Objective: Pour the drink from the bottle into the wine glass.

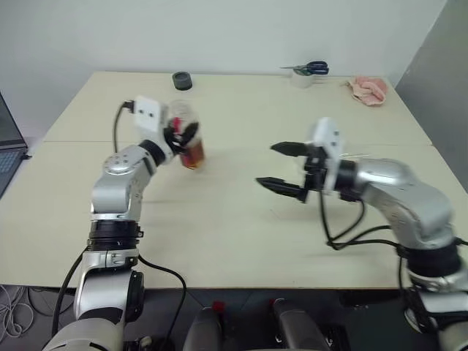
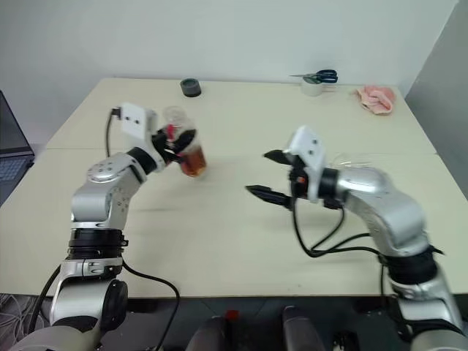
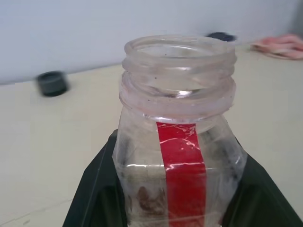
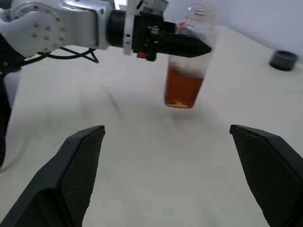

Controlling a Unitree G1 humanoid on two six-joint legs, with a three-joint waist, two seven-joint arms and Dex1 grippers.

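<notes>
My left gripper is shut on the bottle, a clear plastic one with a red label strip and an open, capless mouth. The bottle is held just above the left middle of the table, leaning slightly. The amber drink fills its lower part, also visible as the drink in the right wrist view. My right gripper hovers open and empty to the bottle's right, its fingers pointing toward it. A faint clear rim behind my right wrist may be the wine glass; my arm hides the rest.
At the table's far edge lie a black round object, scissors on a white roll, and a pink cloth. A laptop sits past the left edge. Bare tabletop lies between my arms.
</notes>
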